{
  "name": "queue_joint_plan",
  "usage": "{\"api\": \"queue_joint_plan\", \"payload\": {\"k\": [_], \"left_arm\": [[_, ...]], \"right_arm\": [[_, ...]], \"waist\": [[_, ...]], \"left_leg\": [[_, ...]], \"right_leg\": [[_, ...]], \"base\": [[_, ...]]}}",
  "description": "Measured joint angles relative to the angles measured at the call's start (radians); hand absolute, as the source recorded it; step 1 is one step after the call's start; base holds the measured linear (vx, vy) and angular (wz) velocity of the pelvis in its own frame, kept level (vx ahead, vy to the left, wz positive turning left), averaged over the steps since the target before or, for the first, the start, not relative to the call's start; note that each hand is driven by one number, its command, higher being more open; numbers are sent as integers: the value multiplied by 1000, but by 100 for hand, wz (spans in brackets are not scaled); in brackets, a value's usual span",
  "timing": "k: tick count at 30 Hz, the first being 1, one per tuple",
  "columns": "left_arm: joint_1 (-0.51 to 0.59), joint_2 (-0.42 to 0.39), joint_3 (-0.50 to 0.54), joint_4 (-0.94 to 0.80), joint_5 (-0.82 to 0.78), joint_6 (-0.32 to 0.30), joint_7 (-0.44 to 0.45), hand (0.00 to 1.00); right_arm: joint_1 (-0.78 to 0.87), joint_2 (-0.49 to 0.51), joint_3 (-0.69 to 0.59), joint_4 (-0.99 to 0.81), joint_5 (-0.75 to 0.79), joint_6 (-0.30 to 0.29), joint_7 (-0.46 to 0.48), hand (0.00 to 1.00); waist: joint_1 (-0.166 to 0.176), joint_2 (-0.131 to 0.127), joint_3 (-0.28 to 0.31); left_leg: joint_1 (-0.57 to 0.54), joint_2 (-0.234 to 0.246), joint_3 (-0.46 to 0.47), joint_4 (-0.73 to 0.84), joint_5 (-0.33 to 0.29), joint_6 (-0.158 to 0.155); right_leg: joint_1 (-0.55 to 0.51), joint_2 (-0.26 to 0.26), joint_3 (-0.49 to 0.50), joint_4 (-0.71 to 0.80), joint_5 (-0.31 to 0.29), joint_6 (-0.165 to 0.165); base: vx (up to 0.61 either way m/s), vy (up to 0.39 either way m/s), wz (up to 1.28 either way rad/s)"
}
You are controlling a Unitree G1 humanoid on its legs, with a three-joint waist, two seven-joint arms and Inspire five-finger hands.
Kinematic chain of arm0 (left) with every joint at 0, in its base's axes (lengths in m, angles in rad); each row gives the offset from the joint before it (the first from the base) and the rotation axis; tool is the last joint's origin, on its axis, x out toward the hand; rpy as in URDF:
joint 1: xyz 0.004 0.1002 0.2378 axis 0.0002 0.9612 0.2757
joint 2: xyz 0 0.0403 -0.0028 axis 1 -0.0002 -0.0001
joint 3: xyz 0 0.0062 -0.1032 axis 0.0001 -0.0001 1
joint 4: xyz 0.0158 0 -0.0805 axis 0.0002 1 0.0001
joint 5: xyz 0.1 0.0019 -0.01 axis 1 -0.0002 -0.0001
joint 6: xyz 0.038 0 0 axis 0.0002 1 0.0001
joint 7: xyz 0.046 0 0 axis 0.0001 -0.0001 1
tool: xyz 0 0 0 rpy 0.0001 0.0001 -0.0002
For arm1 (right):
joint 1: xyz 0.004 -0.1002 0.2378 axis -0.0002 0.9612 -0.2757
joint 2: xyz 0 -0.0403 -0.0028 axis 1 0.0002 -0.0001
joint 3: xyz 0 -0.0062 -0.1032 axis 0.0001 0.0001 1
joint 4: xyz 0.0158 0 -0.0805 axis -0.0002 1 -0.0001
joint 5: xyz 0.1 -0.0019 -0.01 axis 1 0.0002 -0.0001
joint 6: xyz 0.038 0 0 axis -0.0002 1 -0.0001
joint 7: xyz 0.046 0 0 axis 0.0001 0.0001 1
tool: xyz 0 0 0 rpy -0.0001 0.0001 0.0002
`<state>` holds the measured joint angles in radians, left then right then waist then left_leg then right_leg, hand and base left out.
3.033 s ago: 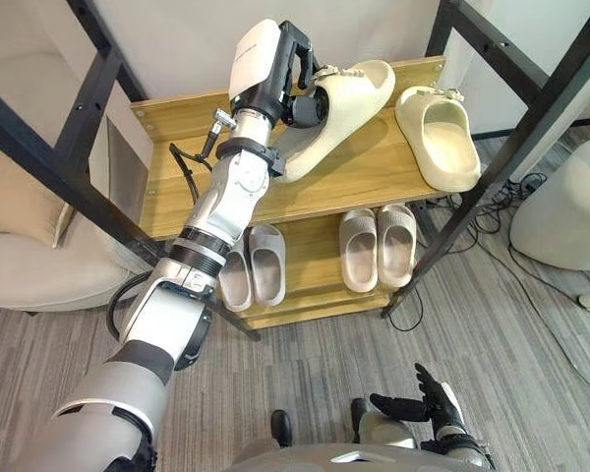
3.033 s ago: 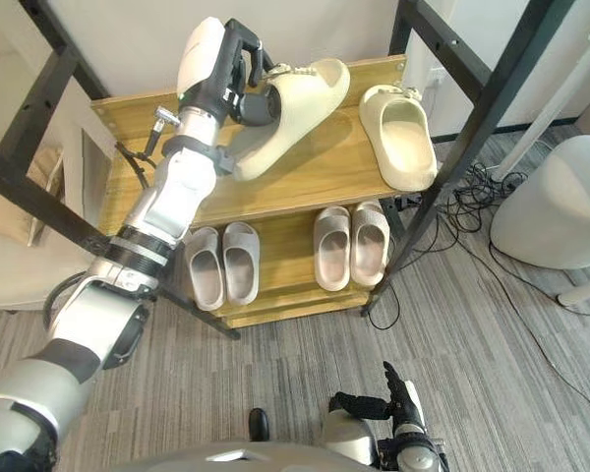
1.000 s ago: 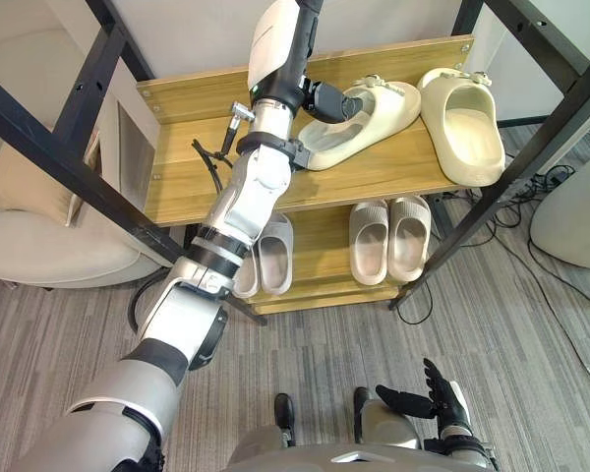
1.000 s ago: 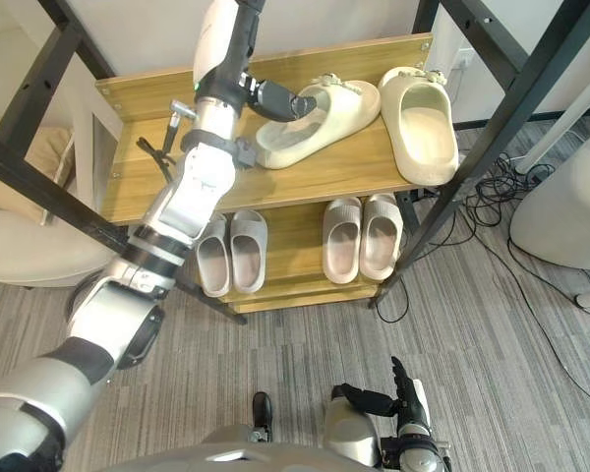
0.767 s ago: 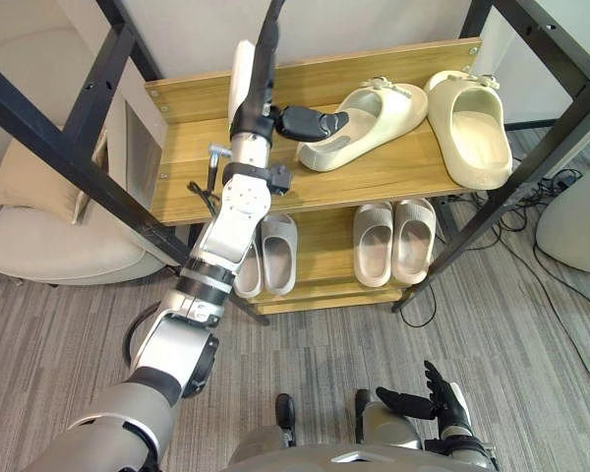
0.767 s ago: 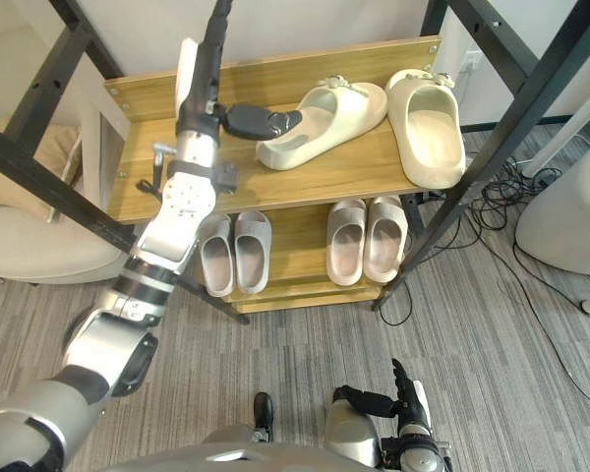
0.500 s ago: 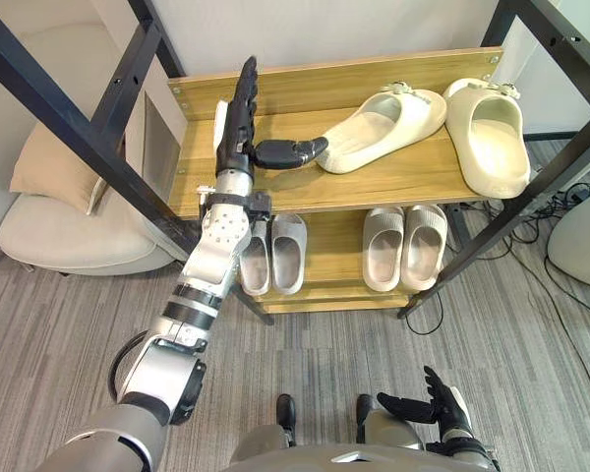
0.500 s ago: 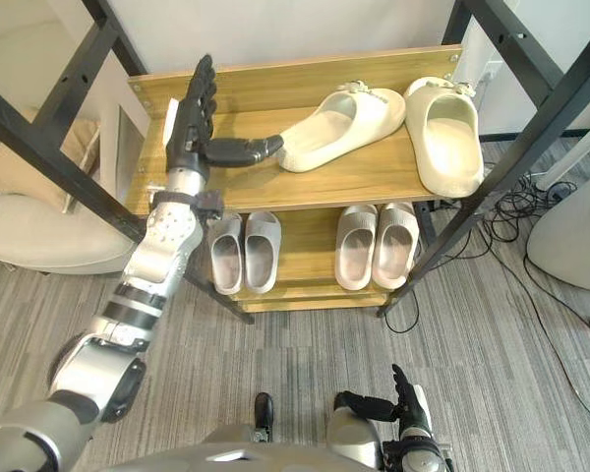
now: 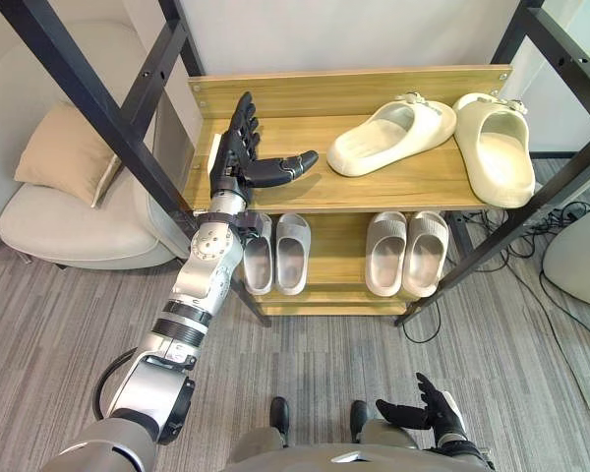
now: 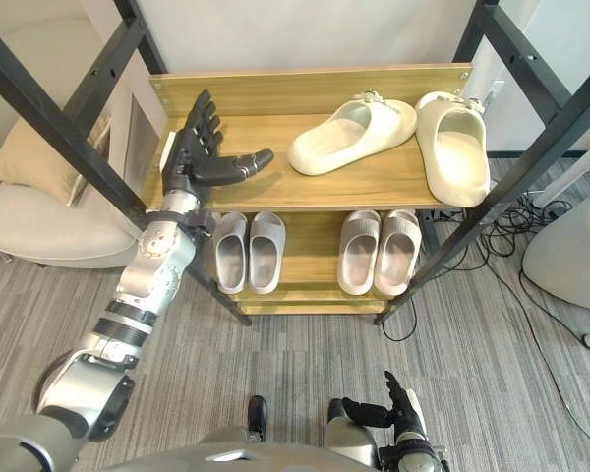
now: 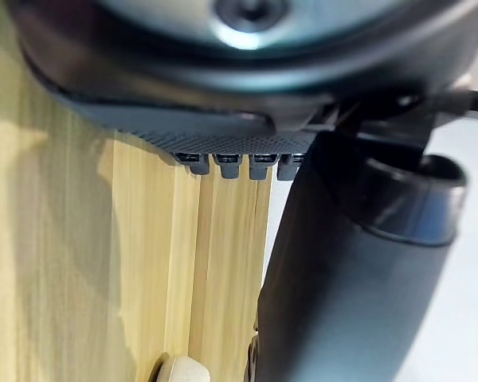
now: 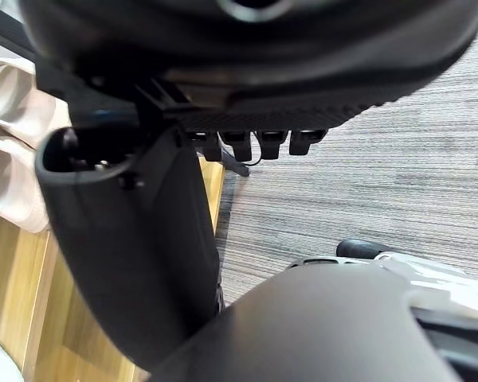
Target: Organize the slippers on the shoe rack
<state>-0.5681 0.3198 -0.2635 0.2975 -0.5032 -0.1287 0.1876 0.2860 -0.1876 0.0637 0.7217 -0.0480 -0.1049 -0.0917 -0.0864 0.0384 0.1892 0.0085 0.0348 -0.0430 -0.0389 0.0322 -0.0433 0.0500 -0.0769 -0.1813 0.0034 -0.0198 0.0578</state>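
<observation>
On my left, an armchair (image 9: pixel 69 221) with a tan cushion (image 9: pixel 67 157). My left robot hand (image 9: pixel 234 157) hangs over the left end of the shoe rack (image 9: pixel 354 85), above its top shelf (image 9: pixel 403 187), fingers straight, thumb out, grasping nothing. Further right on that shelf one cream slipper (image 9: pixel 388 128) lies angled, its mate (image 9: pixel 499 147) just beside it. Two grey pairs (image 9: pixel 275 254) sit on the lower shelf (image 9: pixel 324 297). My right robot hand (image 9: pixel 428 405) is low, fingers spread, empty.

No readable text, labels, brands, numbers or signs anywhere.
</observation>
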Motion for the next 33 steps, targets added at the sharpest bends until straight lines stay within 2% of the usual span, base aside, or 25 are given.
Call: {"api": "queue_joint_plan", "payload": {"k": [17,27,33], "left_arm": [[1,-96,-188,-56,-37,-16,-39,100],[43,-117,-201,-89,-37,-16,-43,100],[88,-121,-263,-151,-45,-11,-45,100]], "right_arm": [[-6,-4,9,2,-11,8,0,100],[-7,-7,25,3,-12,11,0,100],[-7,-7,36,10,-12,13,1,100]], "waist": [[-4,-5,-2],[-4,-12,-7],[8,-18,-12]], "left_leg": [[10,-8,3,-7,4,5],[19,-6,5,-9,4,5],[28,-8,4,-10,3,5]], "right_leg": [[17,-10,1,-26,17,7],[26,-10,3,-29,18,7],[38,-11,1,-33,18,8]], "base": [[1,1,0],[0,0,0],[0,0,0]]}}
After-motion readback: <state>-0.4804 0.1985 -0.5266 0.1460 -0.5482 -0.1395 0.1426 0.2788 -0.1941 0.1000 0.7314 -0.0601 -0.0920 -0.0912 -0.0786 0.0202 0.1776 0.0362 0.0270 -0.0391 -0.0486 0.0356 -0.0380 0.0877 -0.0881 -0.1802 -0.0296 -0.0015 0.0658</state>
